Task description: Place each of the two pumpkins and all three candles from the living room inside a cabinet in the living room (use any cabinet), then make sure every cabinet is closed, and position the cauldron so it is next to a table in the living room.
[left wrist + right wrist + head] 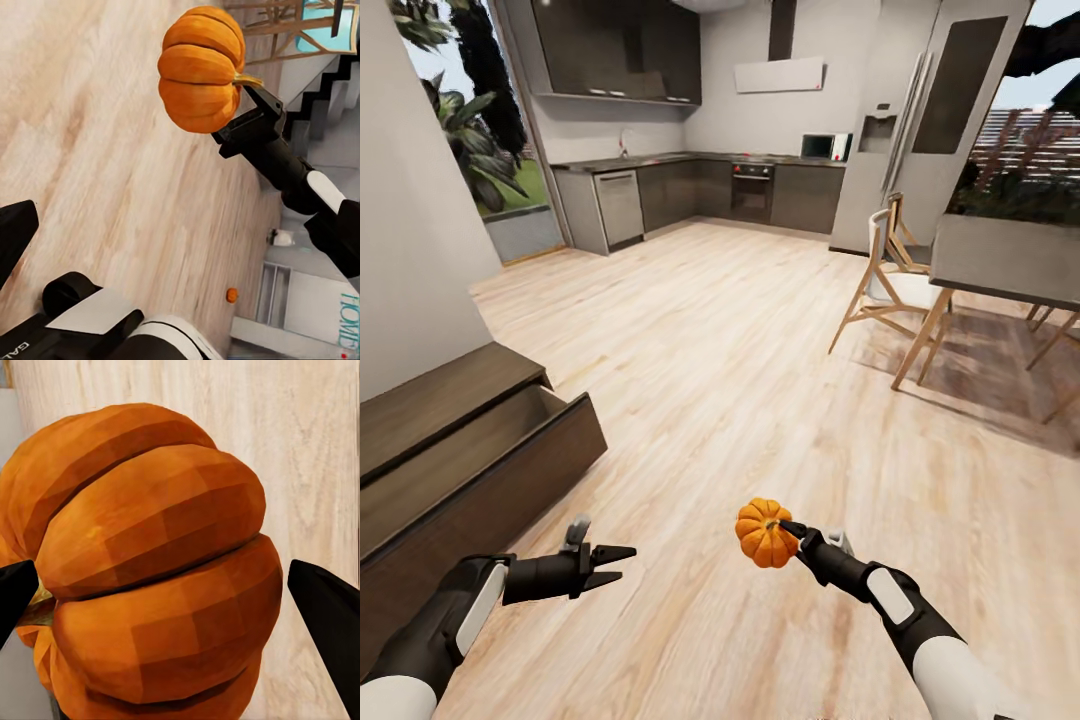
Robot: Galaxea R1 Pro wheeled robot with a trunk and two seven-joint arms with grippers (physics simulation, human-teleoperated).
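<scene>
Your right gripper grasps the ribbed, glossy orange pumpkin above the pale wooden plank floor; your left gripper hangs released near the dark-brown wooden cabinet's open drawer.

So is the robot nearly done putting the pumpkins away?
Not yet. The cabinet drawer already stands open, with nothing visible inside. The right gripper holds one pumpkin above the floor; the left gripper is open and empty. A second pumpkin sits far off on the floor. The candles, closing up and the cauldron remain.
</scene>
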